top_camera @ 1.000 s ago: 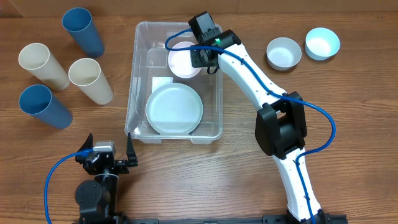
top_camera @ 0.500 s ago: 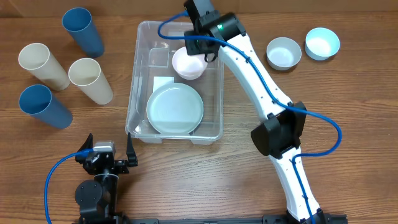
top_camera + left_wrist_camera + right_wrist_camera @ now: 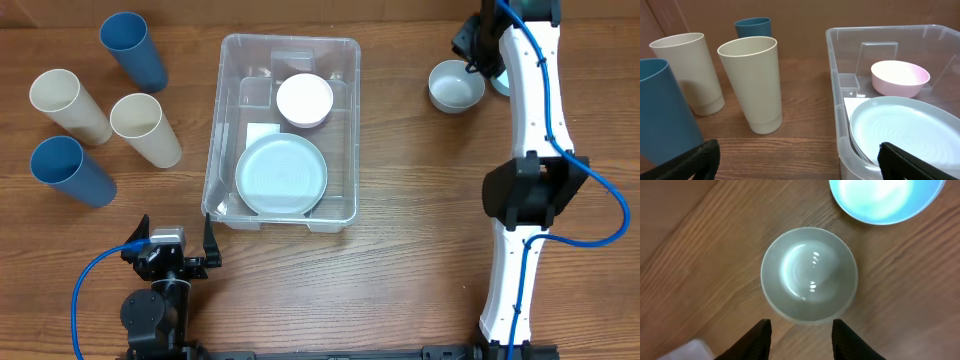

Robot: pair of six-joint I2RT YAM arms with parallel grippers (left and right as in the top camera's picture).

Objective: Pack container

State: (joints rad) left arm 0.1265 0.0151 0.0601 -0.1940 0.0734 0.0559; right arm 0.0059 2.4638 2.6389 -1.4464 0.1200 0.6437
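Rim hold suits the light, probably flexible large clear plastic rectangular container [image 3: 228,120]; left gripper [image 3: 797,146] and right gripper [image 3: 801,325] gape empty.

We find a brown wood-grain bench [image 3: 400,280] carrying the clear container [image 3: 213,150] near its centre. Left of the container stand four upright cups: far blue cup [image 3: 133,50], near blue cup [image 3: 72,172], left cream cup [image 3: 69,105] and right cream cup [image 3: 146,129]. Right of it, a grey bowl [image 3: 456,86] sits just beside a light blue bowl [image 3: 885,197].
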